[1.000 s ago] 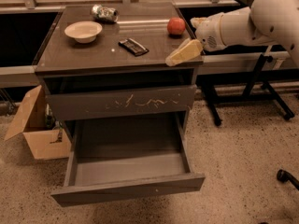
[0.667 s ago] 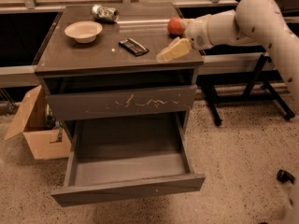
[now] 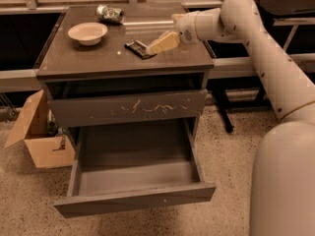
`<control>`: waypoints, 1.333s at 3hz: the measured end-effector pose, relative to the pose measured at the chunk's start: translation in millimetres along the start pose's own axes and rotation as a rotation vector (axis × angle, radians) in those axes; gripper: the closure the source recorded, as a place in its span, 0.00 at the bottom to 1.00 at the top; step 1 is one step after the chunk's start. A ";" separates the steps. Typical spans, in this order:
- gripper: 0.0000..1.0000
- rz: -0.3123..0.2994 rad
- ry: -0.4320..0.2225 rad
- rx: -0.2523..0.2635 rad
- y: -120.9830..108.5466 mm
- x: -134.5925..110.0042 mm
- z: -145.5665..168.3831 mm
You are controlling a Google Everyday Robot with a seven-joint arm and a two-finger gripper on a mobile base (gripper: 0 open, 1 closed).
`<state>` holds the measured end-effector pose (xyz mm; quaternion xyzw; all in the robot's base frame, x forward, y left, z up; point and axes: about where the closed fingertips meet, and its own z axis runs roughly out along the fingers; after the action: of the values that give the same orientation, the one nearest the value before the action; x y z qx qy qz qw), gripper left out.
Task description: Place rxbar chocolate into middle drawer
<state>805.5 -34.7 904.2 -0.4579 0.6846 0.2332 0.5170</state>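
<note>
A robot arm [image 3: 266,48] stretches in from the right of the frame across a cabinet top [image 3: 98,58]. Its gripper [image 3: 163,43] is angled down toward the bar [image 3: 139,48] just above the frame's centre. The bar, a dark flat packet, lies on the top near the middle and slightly toward the front edge. It is below the gripper's lower-left tip, not yet touching it. The jaws stand apart and do not yet pinch the bar.

The low, slanting approach looks suited to a thin packet lying flat on a hard surface, which likely has to be taken by its edges. Below, in the lower half of the frame, the drawer [image 3: 133,178] is pulled well out and its plain grey box is bare, apparently ready to receive the bar. Above it, the scratched front [image 3: 128,107] is closed, so the way down from the top's front edge is clear.

A bowl [image 3: 87,32] and a can [image 3: 110,14] sit at the upper left of the top, well apart from the bar and out of the gripper's line. A cardboard box [image 3: 42,146] rests on the floor at the left edge. By this view the pick-up is the step in hand, and the drop into the drawer is not yet done.
</note>
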 end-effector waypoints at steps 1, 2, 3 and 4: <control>0.00 0.042 -0.011 0.035 -8.0 6.3 37.9; 0.00 0.075 -0.009 0.048 -9.1 14.6 72.3; 0.00 0.096 0.001 0.050 -7.6 23.6 98.3; 0.14 0.114 0.009 0.053 -6.9 30.9 115.2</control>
<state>866.9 41.4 835.7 -0.4054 0.7177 0.2423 0.5117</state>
